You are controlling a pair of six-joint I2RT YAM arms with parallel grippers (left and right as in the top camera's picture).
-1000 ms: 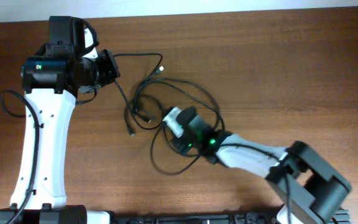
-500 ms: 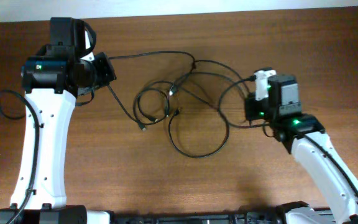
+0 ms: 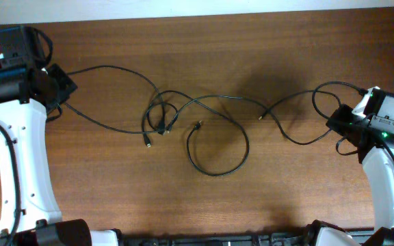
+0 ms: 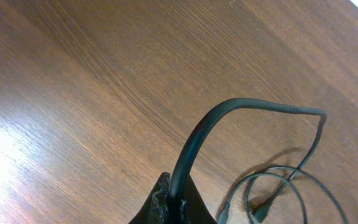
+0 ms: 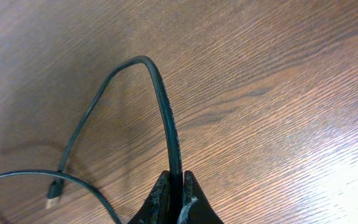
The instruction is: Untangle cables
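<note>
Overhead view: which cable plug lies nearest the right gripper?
The lone plug just right of the big loop, nearest the right gripper; the other plugs lie farther left by the tangle.

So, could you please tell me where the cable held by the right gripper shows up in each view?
Right wrist: the cable rises from the right gripper at bottom centre and bends left.
Overhead: at the right side, trailing from that gripper toward the middle.
Left wrist: I cannot pick it out there.
Shared landmark: the brown wooden table, in all three views.
</note>
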